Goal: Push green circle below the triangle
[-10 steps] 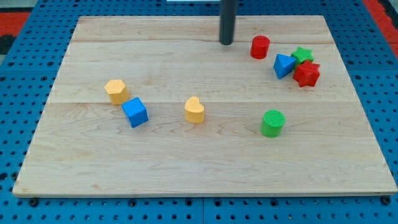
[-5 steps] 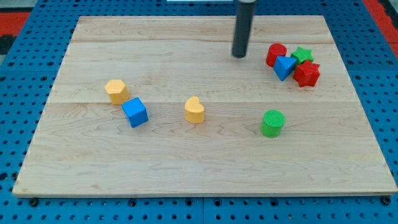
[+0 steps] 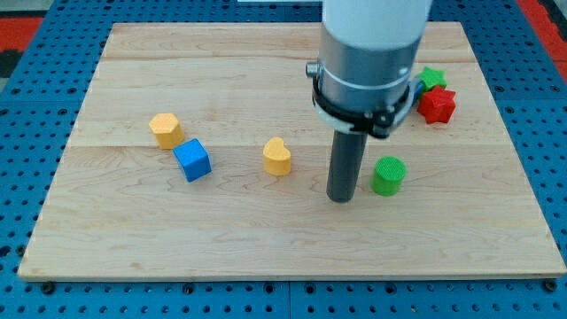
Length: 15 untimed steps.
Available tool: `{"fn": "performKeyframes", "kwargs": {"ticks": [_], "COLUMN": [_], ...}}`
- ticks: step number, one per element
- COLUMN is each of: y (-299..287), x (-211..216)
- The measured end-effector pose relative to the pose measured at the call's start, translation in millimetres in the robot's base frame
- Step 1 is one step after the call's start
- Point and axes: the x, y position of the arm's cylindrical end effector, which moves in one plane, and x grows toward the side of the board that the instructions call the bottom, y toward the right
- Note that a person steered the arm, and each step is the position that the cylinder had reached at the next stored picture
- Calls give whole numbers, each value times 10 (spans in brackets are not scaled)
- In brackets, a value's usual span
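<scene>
The green circle [image 3: 388, 175] stands right of the board's middle. My tip [image 3: 341, 198] rests on the board just to its left, a small gap apart. The arm's grey body [image 3: 368, 53] hides the blue triangle and the red cylinder at the upper right. Only the green star [image 3: 431, 77] and the red star-like block [image 3: 436, 105] show there, above and to the right of the green circle.
A yellow heart-like block [image 3: 277, 156] sits left of my tip. A blue cube [image 3: 192, 159] and a yellow hexagon-like block [image 3: 166, 129] lie further left. The wooden board [image 3: 133, 239] lies on a blue pegboard.
My tip moved from the upper middle, nudging the red cylinder right against the blue triangle, then came down the board to the green circle's left. The arm's body now covers the triangle.
</scene>
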Motion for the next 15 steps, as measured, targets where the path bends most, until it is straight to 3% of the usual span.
{"fn": "performKeyframes", "kwargs": {"ticks": [3, 4, 6, 9, 11, 13, 15], "y": [277, 310, 370, 915, 1324, 1998, 1743], "x": [-365, 218, -381, -276, -423, -466, -600]}}
